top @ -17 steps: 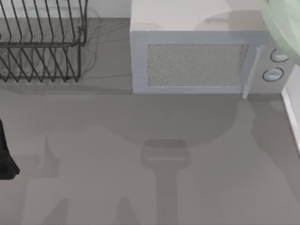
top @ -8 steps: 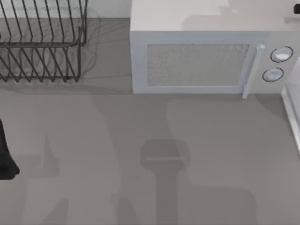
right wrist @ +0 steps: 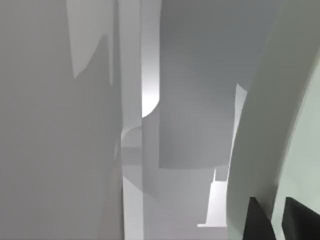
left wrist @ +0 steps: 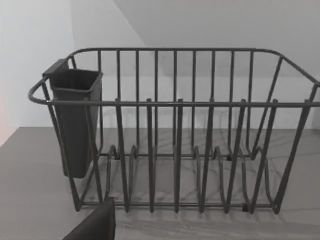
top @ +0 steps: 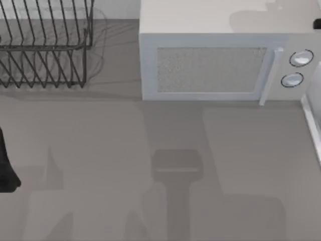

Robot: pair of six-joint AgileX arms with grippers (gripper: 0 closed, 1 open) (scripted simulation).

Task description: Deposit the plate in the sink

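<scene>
Your right gripper (right wrist: 277,222) has its jaws clamped on the plate (right wrist: 260,135) at the lower right of the right wrist view — held on edge, with the sink (top: 310,123) rim at the top view's right edge. The left jaws — empty.

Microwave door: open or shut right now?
Shut. In the top view the microwave door sits flush with its front face, handle upright beside the two round knobs, with no gap showing.

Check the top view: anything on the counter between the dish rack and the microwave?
Nothing. In the top view, only bare grey counter separates the black wire dish rack from the microwave.
</scene>
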